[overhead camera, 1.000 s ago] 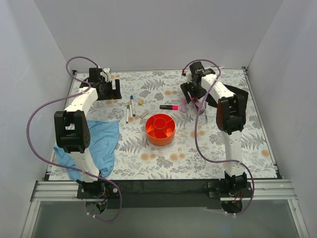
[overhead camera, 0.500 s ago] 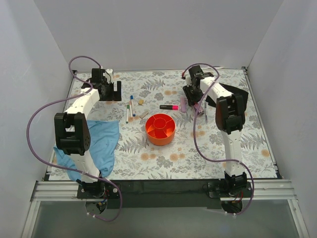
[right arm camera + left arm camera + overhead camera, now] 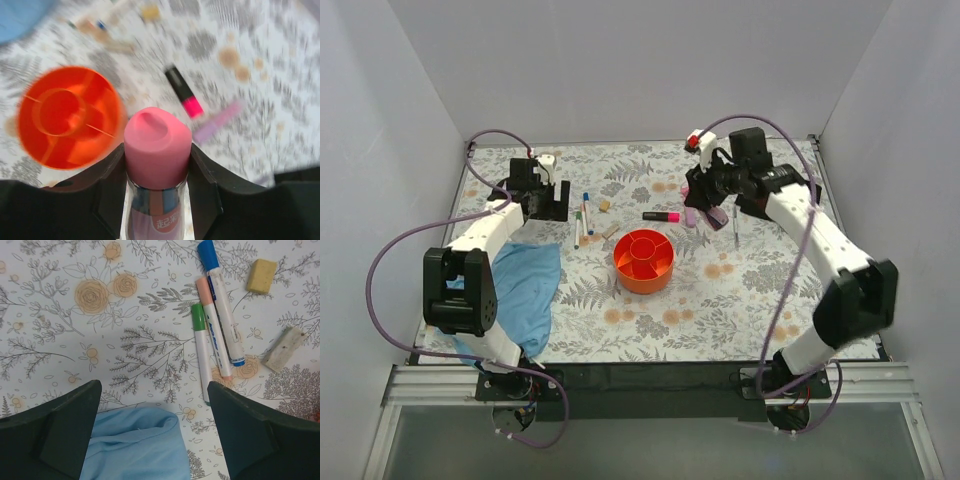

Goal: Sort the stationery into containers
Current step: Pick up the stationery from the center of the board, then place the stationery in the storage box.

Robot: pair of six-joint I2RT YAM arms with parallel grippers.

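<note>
Pink-capped stick (image 3: 157,137) in right tool (image 3: 157,167)

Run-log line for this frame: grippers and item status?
left gripper: open, by blue cloth | right gripper: shut on pink-capped tube, above table | three pens, highlighter: on table, outside orange organizer

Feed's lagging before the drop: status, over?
Right hand shut on pink-capped tube, aloft near round orange plastic organizer. Left hand open over capped white pens. Organizer looks empty; nothing blocking.
</note>
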